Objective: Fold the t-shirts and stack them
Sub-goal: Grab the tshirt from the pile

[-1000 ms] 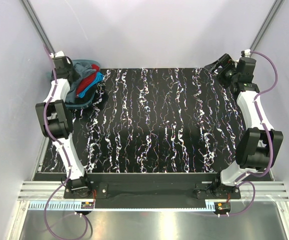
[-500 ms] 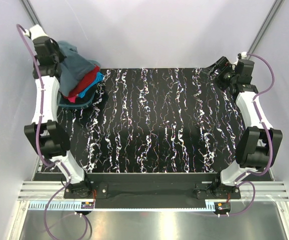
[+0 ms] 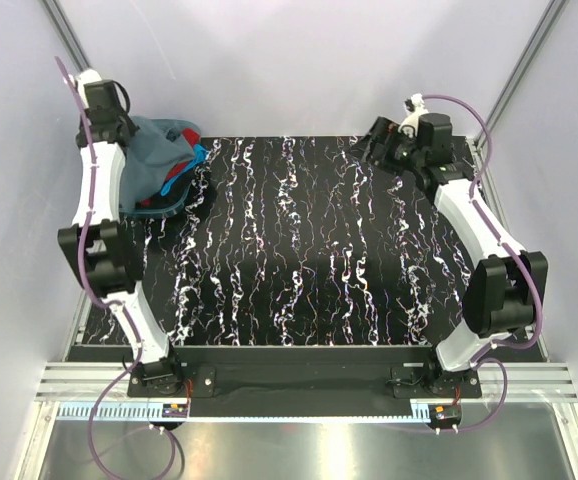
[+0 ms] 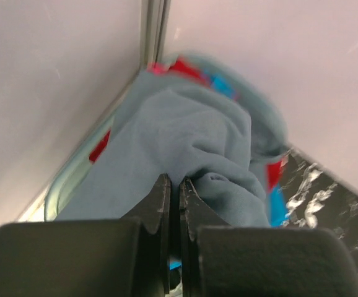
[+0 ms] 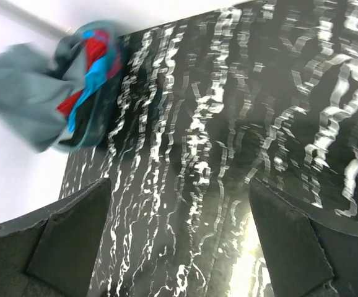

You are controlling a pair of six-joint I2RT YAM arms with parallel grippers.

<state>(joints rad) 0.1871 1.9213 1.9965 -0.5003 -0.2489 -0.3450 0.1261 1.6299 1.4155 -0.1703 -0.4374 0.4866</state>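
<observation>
Lifting grey-blue shirt (image 4: 185,136) up from basket (image 3: 176,207), left hand (image 4: 171,185) clamped on it; right hand (image 5: 179,229) (fingers apart, empty) has swung inward over desk (image 3: 299,250), so spreading comes next.

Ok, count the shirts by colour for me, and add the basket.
grey shirt: 1
red shirt: 1
blue shirt: 1
pink shirt: 1, only a sliver shows
basket: 1
Total: 5
</observation>
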